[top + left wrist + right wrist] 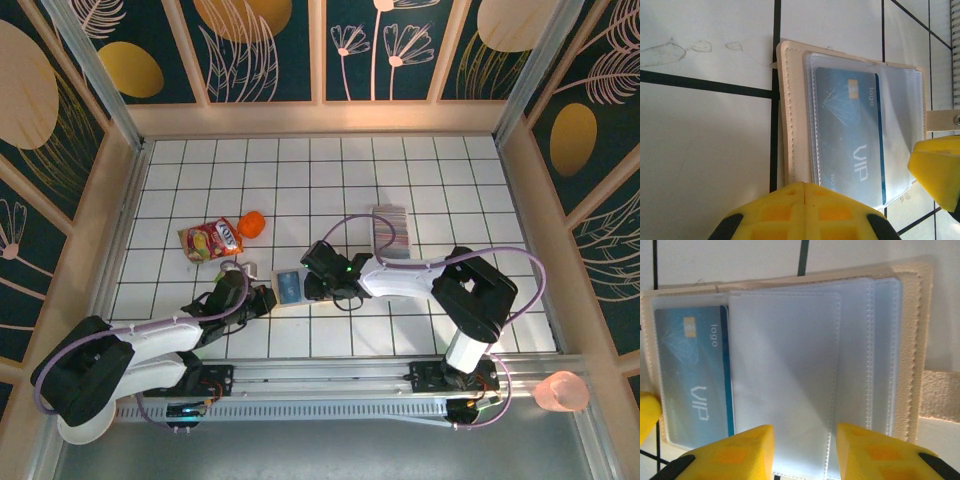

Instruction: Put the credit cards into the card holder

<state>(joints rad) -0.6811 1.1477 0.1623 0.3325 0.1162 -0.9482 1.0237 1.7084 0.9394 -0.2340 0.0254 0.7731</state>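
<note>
The beige card holder (288,287) lies open on the white tiles between both grippers. A blue VIP credit card (850,130) sits inside a clear sleeve on one side of the card holder (790,100). My left gripper (805,189) is shut, its tips resting at the holder's near edge. My right gripper (805,440) is open above the clear sleeves of the card holder (912,340), with nothing pinched; the blue card (690,375) lies to its left. More credit cards (390,232) overlap in a row behind the right arm.
A red snack pouch (211,240) and an orange object (253,223) lie left of centre. Wooden walls fence in the tiled table. A pink cup (561,392) stands outside at the near right. My right finger (935,167) shows in the left wrist view.
</note>
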